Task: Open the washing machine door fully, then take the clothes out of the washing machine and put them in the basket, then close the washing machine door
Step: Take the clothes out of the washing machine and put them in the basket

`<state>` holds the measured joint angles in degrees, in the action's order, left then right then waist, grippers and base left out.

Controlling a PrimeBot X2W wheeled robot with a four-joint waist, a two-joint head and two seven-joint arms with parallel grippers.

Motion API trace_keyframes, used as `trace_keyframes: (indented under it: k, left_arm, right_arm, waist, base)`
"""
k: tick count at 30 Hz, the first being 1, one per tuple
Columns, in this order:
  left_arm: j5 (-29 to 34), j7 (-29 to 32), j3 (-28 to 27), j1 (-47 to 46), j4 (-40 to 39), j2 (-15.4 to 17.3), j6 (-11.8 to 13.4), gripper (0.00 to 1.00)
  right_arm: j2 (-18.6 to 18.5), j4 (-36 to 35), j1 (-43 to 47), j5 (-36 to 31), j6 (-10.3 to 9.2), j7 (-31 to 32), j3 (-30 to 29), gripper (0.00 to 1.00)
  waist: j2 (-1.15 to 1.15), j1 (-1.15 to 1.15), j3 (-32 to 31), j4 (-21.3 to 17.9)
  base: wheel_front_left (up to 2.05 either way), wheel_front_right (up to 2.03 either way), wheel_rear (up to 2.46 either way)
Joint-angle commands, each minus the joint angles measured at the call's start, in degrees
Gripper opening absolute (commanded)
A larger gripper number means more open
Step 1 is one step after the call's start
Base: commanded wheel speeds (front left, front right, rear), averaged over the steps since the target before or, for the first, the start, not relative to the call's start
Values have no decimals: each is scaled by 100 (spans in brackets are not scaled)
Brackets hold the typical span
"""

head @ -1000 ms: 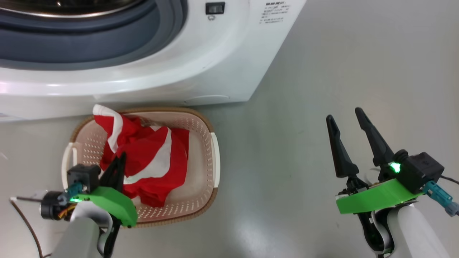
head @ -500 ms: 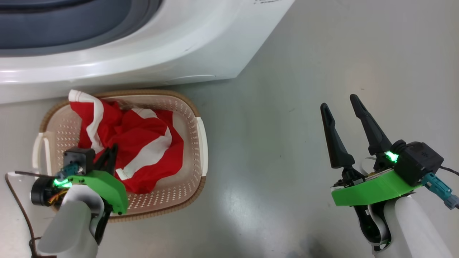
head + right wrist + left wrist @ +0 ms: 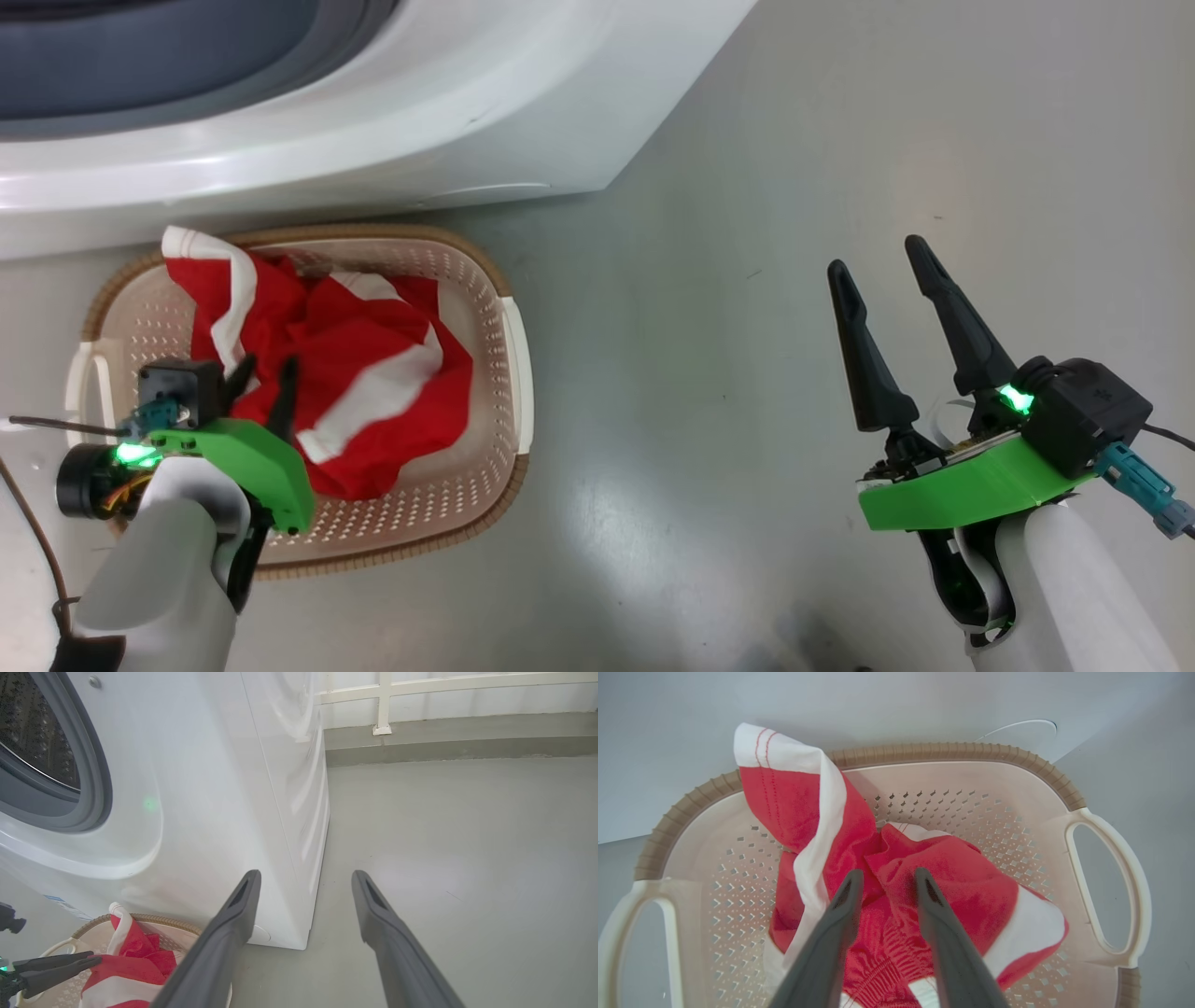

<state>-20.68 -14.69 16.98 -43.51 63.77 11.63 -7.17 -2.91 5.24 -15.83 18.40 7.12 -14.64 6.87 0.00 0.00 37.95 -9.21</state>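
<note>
Head view: clothes [image 3: 364, 364] in basket [image 3: 448, 504].

I'm looking down at the basket [image 3: 509, 345], which is sitting on the grey floor [image 3: 728, 392] just in front of the washing machine [image 3: 420, 131]. The clothes [image 3: 373, 373] are lying bunched inside it, one white-edged corner draping over the far rim. My left gripper [image 3: 269, 366] is hovering over the heap, fingers slightly parted. My right gripper [image 3: 876, 257] is hanging well apart over the floor, fingers spread wide.

Red white-striped clothes [image 3: 359, 350], cream basket [image 3: 439, 495]
</note>
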Motion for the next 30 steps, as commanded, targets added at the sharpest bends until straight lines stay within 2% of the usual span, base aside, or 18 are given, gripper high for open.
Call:
trace_keyframes:
  k: [1, 14, 21, 30]
  left_arm:
    - [-64, -31, -88, 91, -53, 211, -32, 100]
    - [-197, -31, -206, 433, -622, 203, -32, 100]
    - [-141, -31, -584, 812, -1237, 173, -32, 100]
    - [283, -31, -1247, 1367, -2105, 41, -32, 100]
  right_arm:
    - [3, -108, 21, 21, 36, -36, 135, 100]
    - [3, -11, 119, -54, 36, -36, 101, 100]
    - [3, 58, 241, -89, 36, -36, 31, 100]
    - [3, 137, 464, -147, 36, -36, -51, 100]
  waist:
    - [0, 0, -72, 22]
    - [0, 0, -541, 206]
    - [0, 0, -951, 320]
    - [0, 0, -1506, 459]
  base:
    - [0, 0, 0]
    - [0, 0, 0]
    - [0, 0, 0]
    - [0, 0, 0]
